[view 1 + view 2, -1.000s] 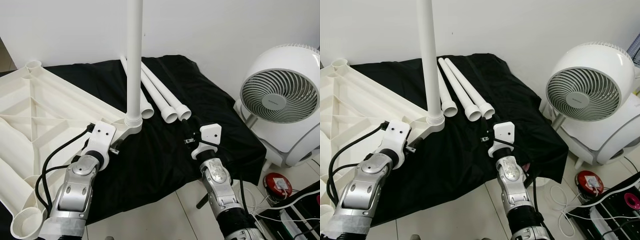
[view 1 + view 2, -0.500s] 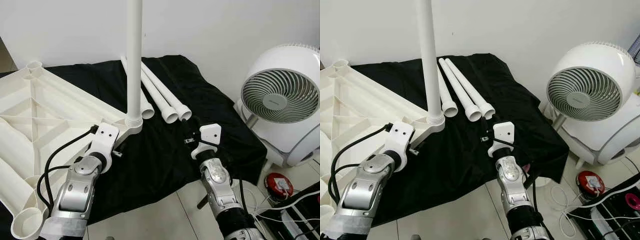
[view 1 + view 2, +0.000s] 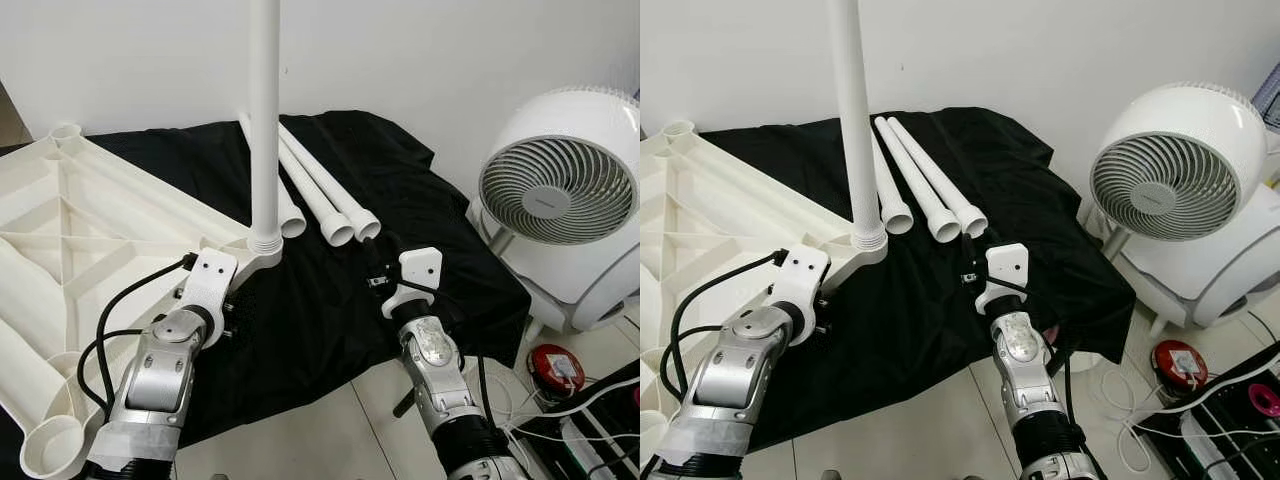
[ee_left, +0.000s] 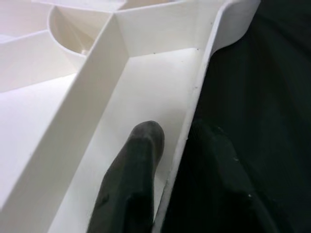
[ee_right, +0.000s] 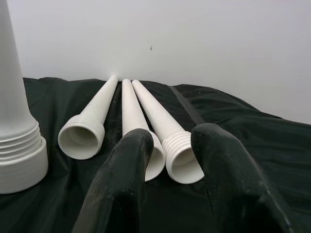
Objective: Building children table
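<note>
Ribbing covers the upturned white table panel (image 3: 70, 240), which lies on the left over a black cloth (image 3: 330, 300). One white leg (image 3: 264, 120) stands upright in the socket at the panel's right corner. Three loose legs (image 3: 325, 195) lie side by side on the cloth just beyond it, threaded open ends pointing near.

From the head views the left tool (image 3: 205, 300) sits at the panel's right edge, though its fingers are hidden under the wrist. The left wrist view settles it: the two black fingers (image 4: 133, 179) straddle the panel's thin rim, one inside the panel, one over the cloth, not yet closed on it.

The right tool (image 5: 170, 160) hovers near the loose legs, fingers parted and holding nothing, aimed at their ends. A white fan (image 3: 555, 200) stands on the right.
</note>
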Tool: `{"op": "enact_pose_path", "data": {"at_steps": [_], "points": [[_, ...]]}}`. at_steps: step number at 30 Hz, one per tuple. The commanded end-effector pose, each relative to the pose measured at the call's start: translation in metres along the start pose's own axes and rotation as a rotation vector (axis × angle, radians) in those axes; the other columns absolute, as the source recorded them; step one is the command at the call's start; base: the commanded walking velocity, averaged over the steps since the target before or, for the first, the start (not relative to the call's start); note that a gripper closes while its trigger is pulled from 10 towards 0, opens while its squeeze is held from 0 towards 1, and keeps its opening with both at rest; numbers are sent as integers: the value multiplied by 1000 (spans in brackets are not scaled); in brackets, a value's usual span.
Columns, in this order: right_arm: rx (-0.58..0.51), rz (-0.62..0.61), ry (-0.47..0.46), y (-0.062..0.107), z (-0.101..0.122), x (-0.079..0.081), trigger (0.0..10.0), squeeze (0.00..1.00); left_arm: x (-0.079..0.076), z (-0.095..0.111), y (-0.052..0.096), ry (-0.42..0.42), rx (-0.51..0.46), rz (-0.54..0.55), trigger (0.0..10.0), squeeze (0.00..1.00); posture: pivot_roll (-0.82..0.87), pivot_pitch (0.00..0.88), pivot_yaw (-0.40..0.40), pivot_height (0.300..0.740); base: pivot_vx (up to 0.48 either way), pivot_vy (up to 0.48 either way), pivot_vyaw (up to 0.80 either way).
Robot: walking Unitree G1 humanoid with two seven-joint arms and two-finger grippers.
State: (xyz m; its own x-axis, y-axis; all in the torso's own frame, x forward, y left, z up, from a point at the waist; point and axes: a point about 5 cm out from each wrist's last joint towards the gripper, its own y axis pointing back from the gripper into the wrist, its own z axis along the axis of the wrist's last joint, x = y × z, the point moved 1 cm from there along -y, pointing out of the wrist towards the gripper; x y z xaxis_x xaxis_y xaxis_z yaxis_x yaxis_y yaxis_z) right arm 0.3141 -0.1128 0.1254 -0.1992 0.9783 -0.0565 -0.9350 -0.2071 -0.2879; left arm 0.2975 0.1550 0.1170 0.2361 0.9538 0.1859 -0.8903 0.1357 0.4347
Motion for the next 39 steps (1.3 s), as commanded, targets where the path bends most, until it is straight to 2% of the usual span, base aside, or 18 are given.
{"op": "enact_pose_path", "data": {"at_steps": [1,7,10,19,22,28,31,33,34,36,39], "points": [[-6,-10,3,-2,0,-2,10000,0,20,-6,0,18,27,204,0,0,26,11,-27,740,0,0,0],[-6,-9,5,-2,0,-1,10000,0,25,-8,4,51,32,262,0,0,29,9,-28,740,0,0,0],[-7,-6,2,-3,0,0,10000,0,33,-14,9,84,52,346,0,0,31,6,-26,740,0,0,0],[-9,-1,-4,-4,0,2,10000,0,39,-20,17,131,54,434,0,0,42,2,-28,740,0,0,0],[-10,9,-7,-5,1,6,10000,0,43,-21,22,160,40,501,0,0,43,1,-29,740,0,0,0],[-11,9,-8,-6,1,6,10000,0,47,-22,22,161,46,520,0,0,43,1,-29,740,0,0,0],[-11,2,-2,-5,1,3,10000,0,63,-23,18,152,44,564,0,0,33,3,-27,740,0,0,0],[-11,2,-2,-5,1,3,10000,0,63,-23,18,152,44,564,0,0,33,3,-27,740,0,0,0],[-12,0,-2,-6,1,3,10000,0,72,-17,10,144,25,576,0,0,29,2,-26,740,0,0,0],[-13,2,-1,-6,2,3,10000,0,75,-15,7,145,21,582,0,0,24,1,-24,740,0,0,0],[-22,-6,4,-7,4,1,10000,0,90,-15,1,134,28,623,0,0,14,0,-21,740,0,0,0]]}}
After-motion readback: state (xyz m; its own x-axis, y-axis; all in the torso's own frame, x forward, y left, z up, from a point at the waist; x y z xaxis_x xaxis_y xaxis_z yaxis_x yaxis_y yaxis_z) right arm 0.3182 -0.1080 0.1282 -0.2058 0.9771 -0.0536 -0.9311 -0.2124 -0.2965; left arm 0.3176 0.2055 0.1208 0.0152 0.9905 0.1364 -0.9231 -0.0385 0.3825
